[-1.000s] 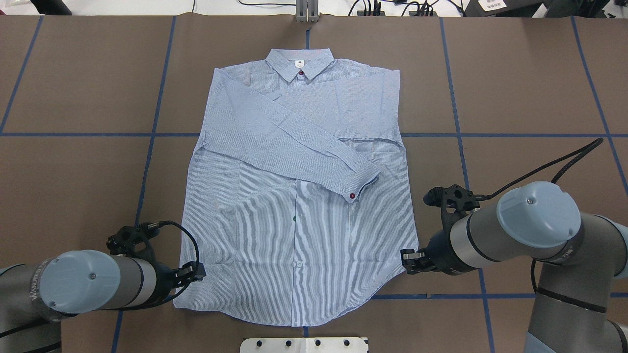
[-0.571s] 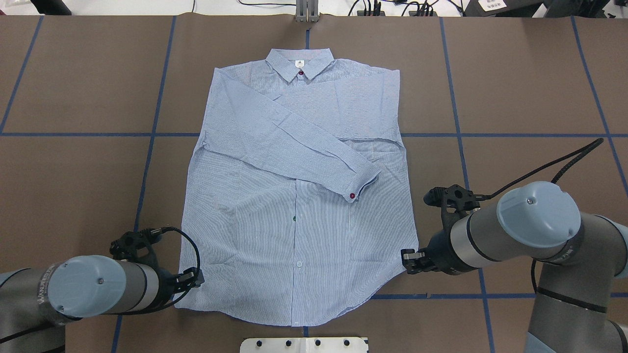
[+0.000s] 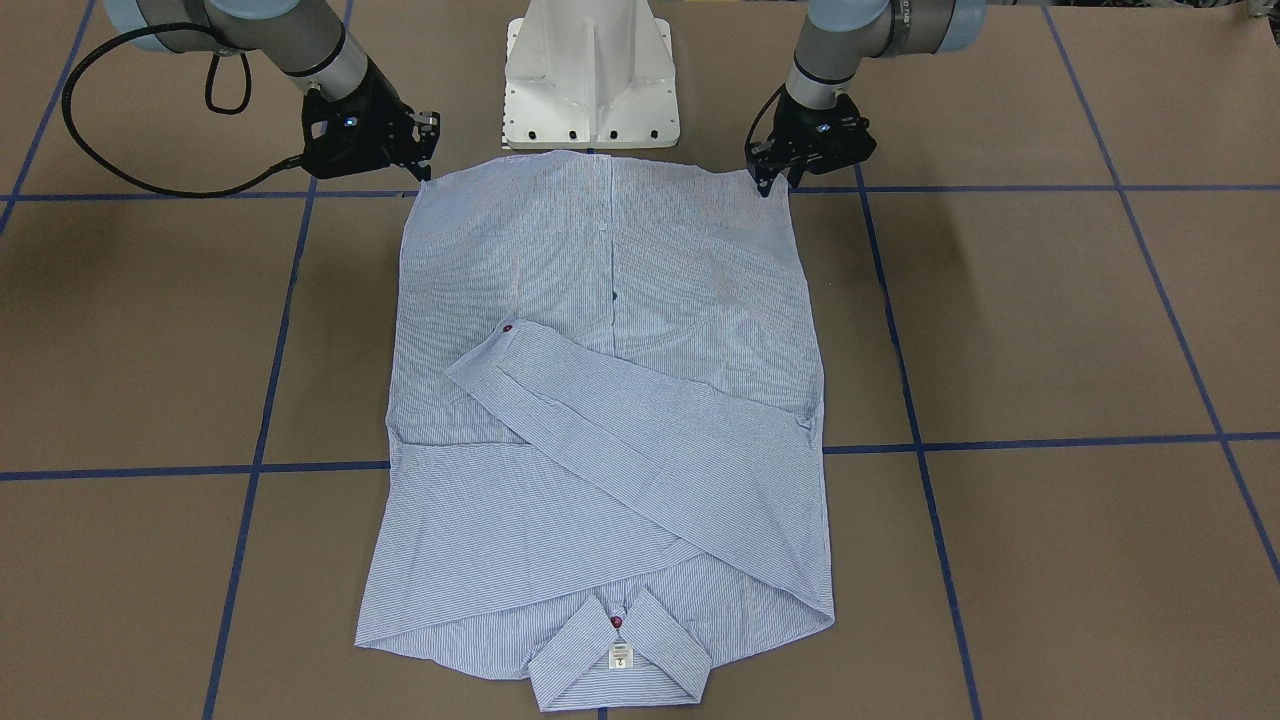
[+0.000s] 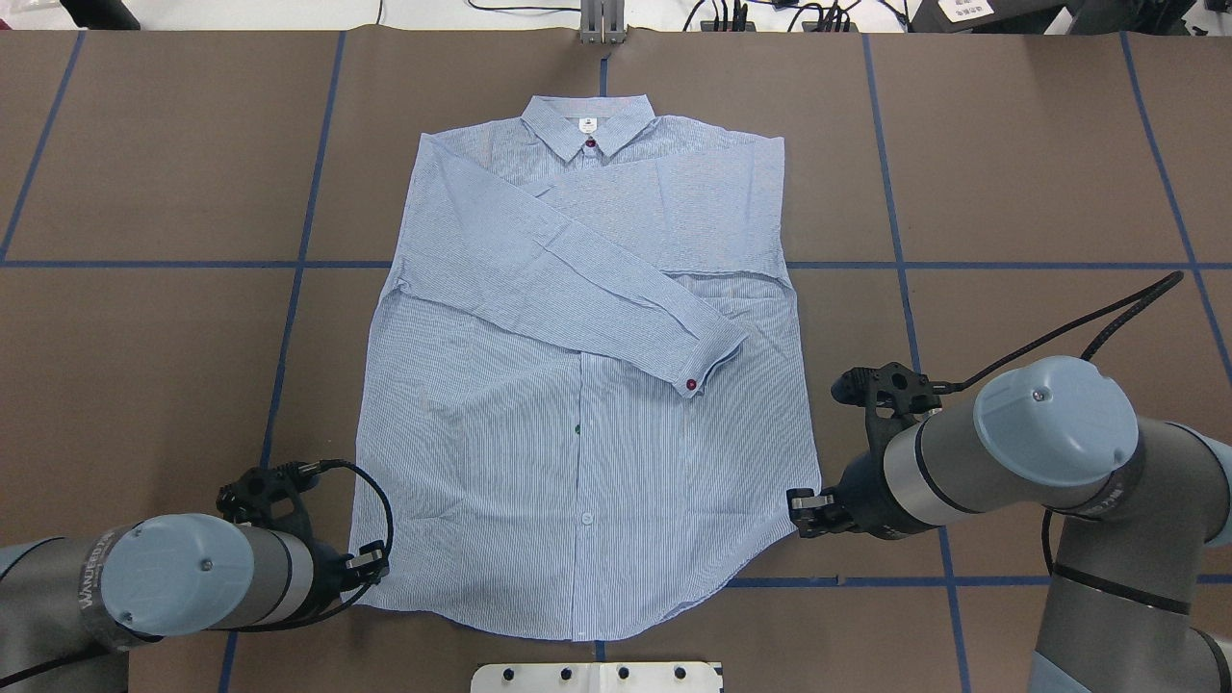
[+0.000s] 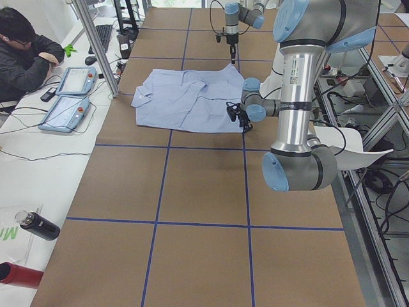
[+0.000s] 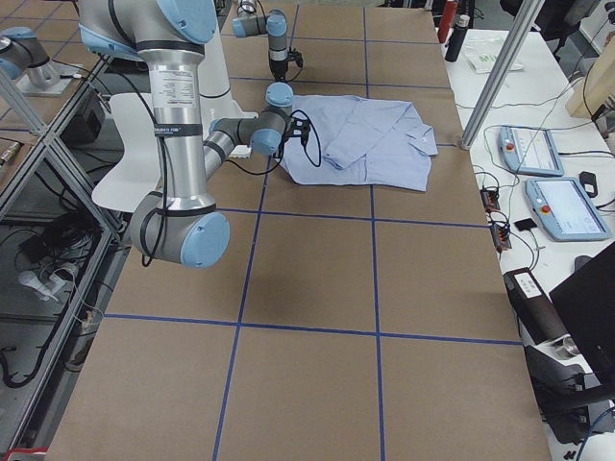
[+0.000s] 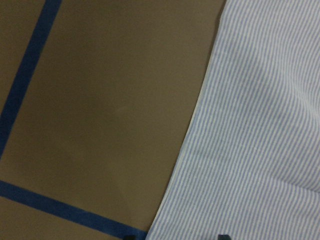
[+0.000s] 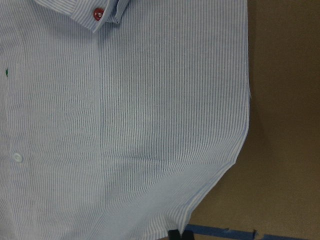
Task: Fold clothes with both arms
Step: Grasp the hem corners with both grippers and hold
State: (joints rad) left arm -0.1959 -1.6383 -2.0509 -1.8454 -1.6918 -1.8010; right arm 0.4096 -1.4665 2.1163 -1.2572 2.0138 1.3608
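Observation:
The light blue striped shirt (image 4: 577,462) lies flat and front up on the brown table, with its collar (image 4: 589,125) at the far side and both sleeves folded across the chest. My left gripper (image 4: 373,561) is low at the hem's left corner, also seen in the front view (image 3: 768,172). It is open, and its two fingertips (image 7: 223,236) stand apart at the shirt's edge (image 7: 200,125). My right gripper (image 4: 799,508) sits at the hem's right corner (image 8: 220,170) and looks shut on it. It also shows in the front view (image 3: 425,150).
The white pedestal base (image 3: 590,80) stands just behind the hem. Blue tape lines (image 4: 289,289) cross the brown table. A seated person (image 5: 25,57), tablets (image 5: 67,112) and bottles (image 5: 38,227) are on a side bench beyond the far edge.
My left gripper has moved back along the shirt's left edge toward the hem corner. The right arm and the shirt have not moved.

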